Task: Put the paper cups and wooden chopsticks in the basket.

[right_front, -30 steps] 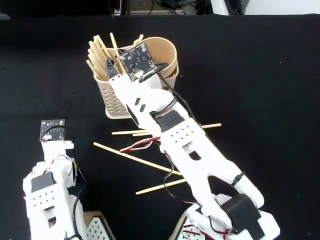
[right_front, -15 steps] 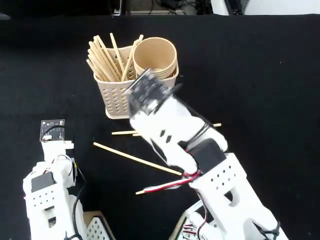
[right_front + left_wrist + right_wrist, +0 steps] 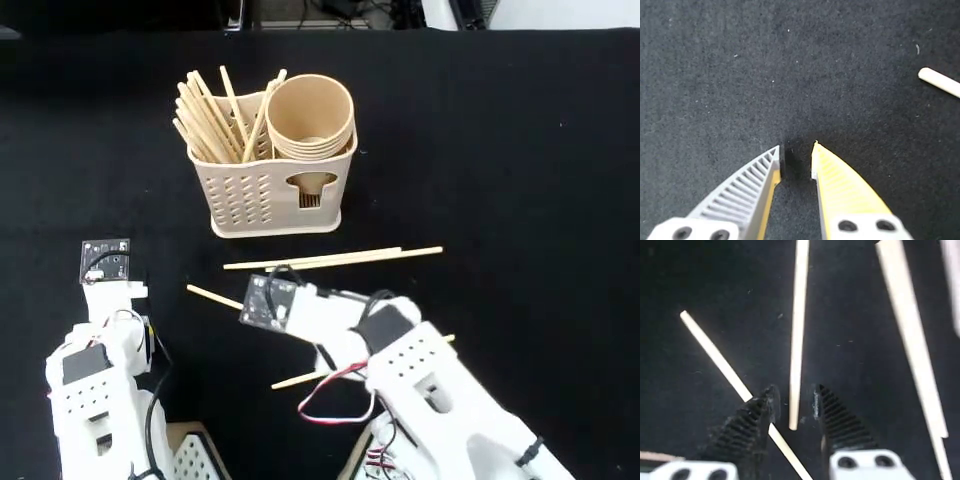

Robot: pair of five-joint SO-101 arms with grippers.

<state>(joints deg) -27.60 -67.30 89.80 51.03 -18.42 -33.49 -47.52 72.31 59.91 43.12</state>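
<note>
A: What lay under everything?
B: A black table covering (image 3: 520, 180), matte and faintly speckled, stretched across the whole scene.
A: And past its far edge?
B: A thin strip of room showed dark cables (image 3: 335, 8) near the middle and a white surface (image 3: 560, 12) at one corner.

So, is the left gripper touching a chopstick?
Apart. In the left wrist view the left gripper has its jaws over bare black cloth, and the chopstick end lies well clear of them.
</note>
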